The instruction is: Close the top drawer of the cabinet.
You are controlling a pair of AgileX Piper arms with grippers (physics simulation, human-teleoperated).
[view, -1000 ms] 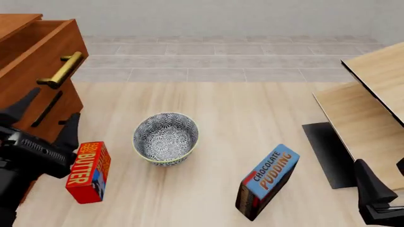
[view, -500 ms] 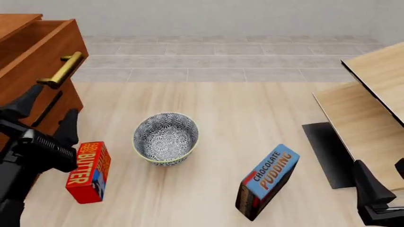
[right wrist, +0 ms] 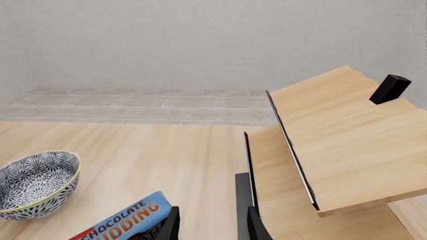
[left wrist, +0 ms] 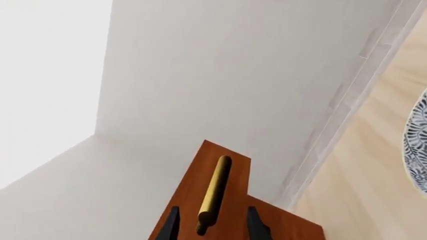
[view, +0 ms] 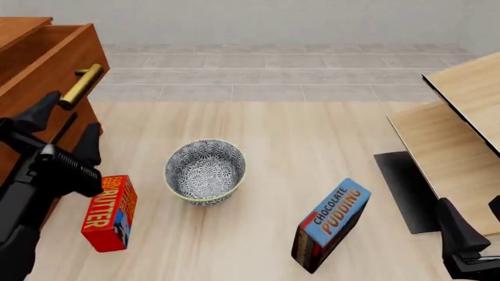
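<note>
The cabinet (view: 31, 111) was seen at ten o'clock on the surface (view: 297, 152), its top drawer (view: 58, 61) pulled out. The brass handle (view: 82, 85) ran lengthwise between the spread, empty fingers of the left gripper (view: 64, 127). The right gripper (right wrist: 209, 224), likewise spread and empty, was placed well apart at four o'clock.

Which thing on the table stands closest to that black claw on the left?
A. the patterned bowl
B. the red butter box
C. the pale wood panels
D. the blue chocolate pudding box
B: in the front view the left gripper hangs right by the red butter box, while the bowl, the chocolate pudding box and the pale wood panels all lie further right.
</note>
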